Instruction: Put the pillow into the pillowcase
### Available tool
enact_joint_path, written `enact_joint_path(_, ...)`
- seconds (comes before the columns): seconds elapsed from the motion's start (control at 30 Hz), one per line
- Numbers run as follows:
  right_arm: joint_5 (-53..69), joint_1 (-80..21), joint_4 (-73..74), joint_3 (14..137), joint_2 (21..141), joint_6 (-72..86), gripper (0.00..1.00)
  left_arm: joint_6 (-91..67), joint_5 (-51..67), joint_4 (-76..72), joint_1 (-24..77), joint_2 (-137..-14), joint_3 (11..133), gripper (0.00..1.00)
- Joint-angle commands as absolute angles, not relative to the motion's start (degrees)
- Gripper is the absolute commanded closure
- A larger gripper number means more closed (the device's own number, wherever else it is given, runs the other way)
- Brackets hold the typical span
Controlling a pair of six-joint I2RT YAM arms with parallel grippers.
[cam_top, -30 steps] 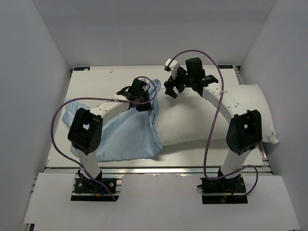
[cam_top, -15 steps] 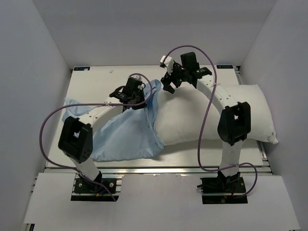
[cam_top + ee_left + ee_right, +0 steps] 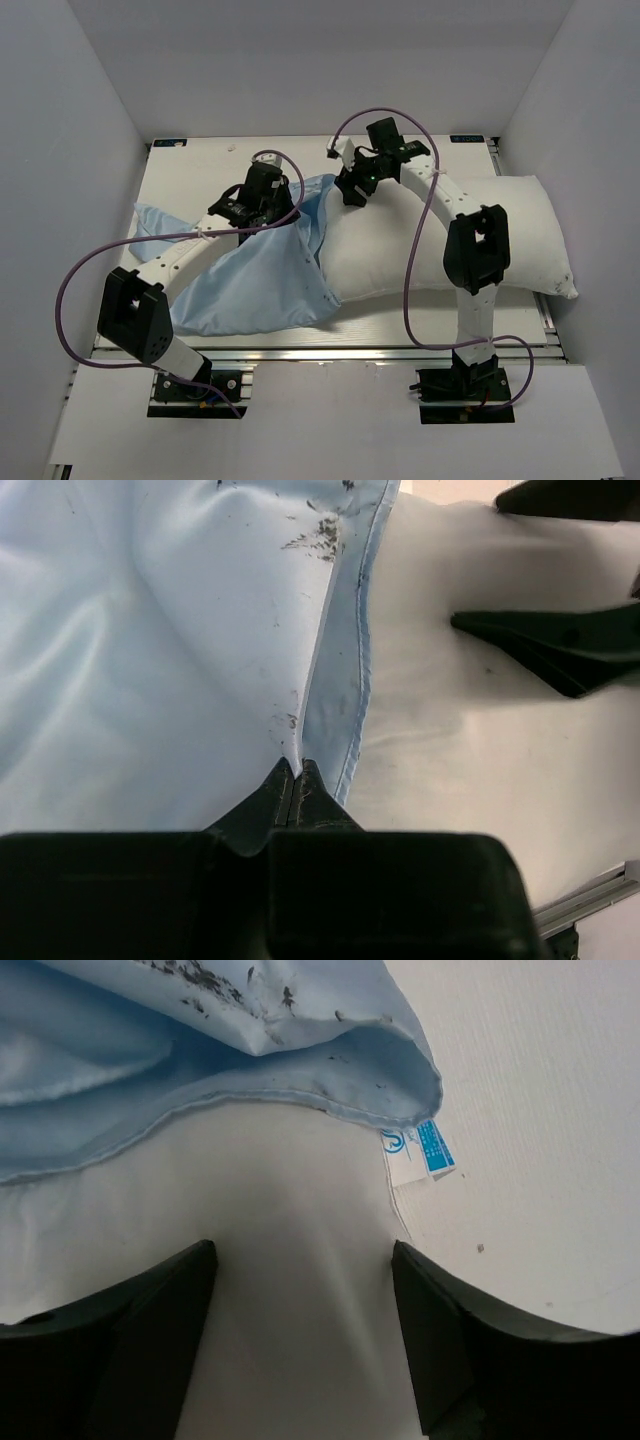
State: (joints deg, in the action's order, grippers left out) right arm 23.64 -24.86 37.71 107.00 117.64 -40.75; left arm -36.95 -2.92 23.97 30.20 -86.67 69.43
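Plump off-white stuffed pillow [image 3: 450,235] lies with long axis left-right, left end at mouth of thin light-blue fabric pillowcase [image 3: 250,285]; left gripper [image 3: 297,772] pinches mouth hem; right gripper [image 3: 302,1260] spread, straddling pillow's far-left corner; judged nearer arm for pushing pillow leftward.

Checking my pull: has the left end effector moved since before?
Yes: the left end effector, shut on the pillowcase, shifted left toward the table's left edge.

- My left gripper [image 3: 297,776], bottom centre, pinches the hem of the thin light-blue fabric pillowcase [image 3: 150,630].
- I see the plump off-white pillow [image 3: 450,740] at right.
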Motion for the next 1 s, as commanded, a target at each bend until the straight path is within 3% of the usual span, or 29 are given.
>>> enact_joint_path(0.0,21.9,-25.3,40.8,106.3,120.2,-40.6,0.32,-37.2,-2.2,23.9,30.1,-84.2,69.4,1.00)
enact_joint_path(0.03,21.9,-25.3,40.7,105.6,120.5,-40.6,0.49,-37.3,-2.2,24.1,30.1,-83.7,69.3,1.00)
enact_joint_path(0.13,21.1,-25.2,41.2,105.3,120.8,-41.3,0.83,-37.5,-2.6,24.1,30.1,-82.1,67.4,1.00)
enact_joint_path(0.17,20.7,-25.0,41.7,105.3,120.6,-41.4,1.00,-37.6,-3.1,24.1,30.1,-81.7,67.1,1.00)
enact_joint_path(0.57,27.9,-15.9,42.7,101.9,102.9,-40.8,1.00,-37.8,-2.9,24.8,29.7,-79.1,68.9,1.00)
enact_joint_path(0.97,38.0,-12.7,39.6,90.8,87.4,-46.3,1.00,-36.4,4.9,23.9,26.8,-82.6,72.6,1.00)
